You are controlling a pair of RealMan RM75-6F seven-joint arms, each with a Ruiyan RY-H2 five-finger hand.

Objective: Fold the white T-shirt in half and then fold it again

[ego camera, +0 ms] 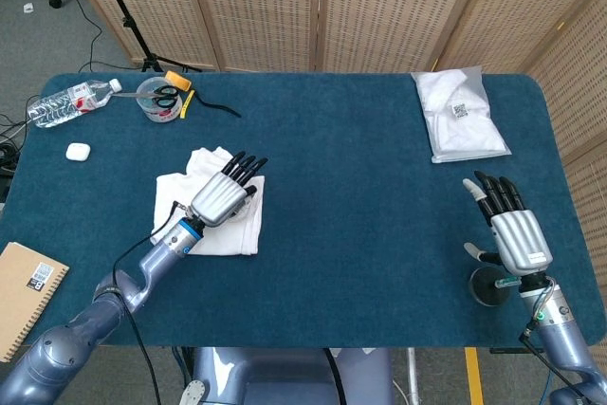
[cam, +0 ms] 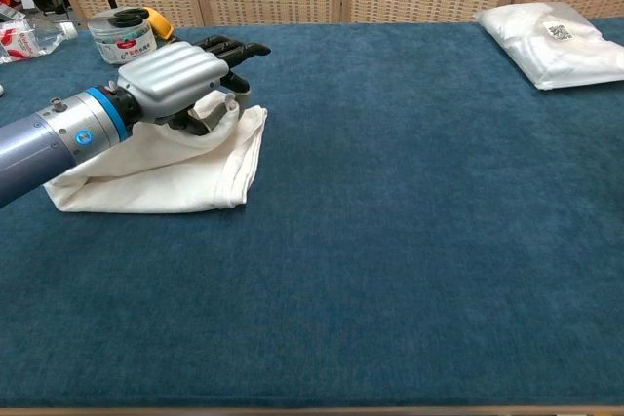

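Observation:
The white T-shirt (ego camera: 176, 193) lies folded into a small square pile left of the table's middle, also seen in the chest view (cam: 166, 178). My left hand (ego camera: 225, 195) is low over the pile's right half and grips a bunched edge of the cloth under its palm (cam: 181, 81). That carried edge sits near the shirt's right-hand fold. My right hand (ego camera: 510, 229) hangs near the table's front right edge with its fingers spread and holds nothing. It does not show in the chest view.
A bagged white garment (ego camera: 459, 117) (cam: 552, 39) lies at the back right. At the back left are a water bottle (ego camera: 70, 101), a tin (cam: 121, 34) and a small white case (ego camera: 78, 151). A notebook (ego camera: 25, 280) sits front left, a black disc (ego camera: 491, 288) below my right hand.

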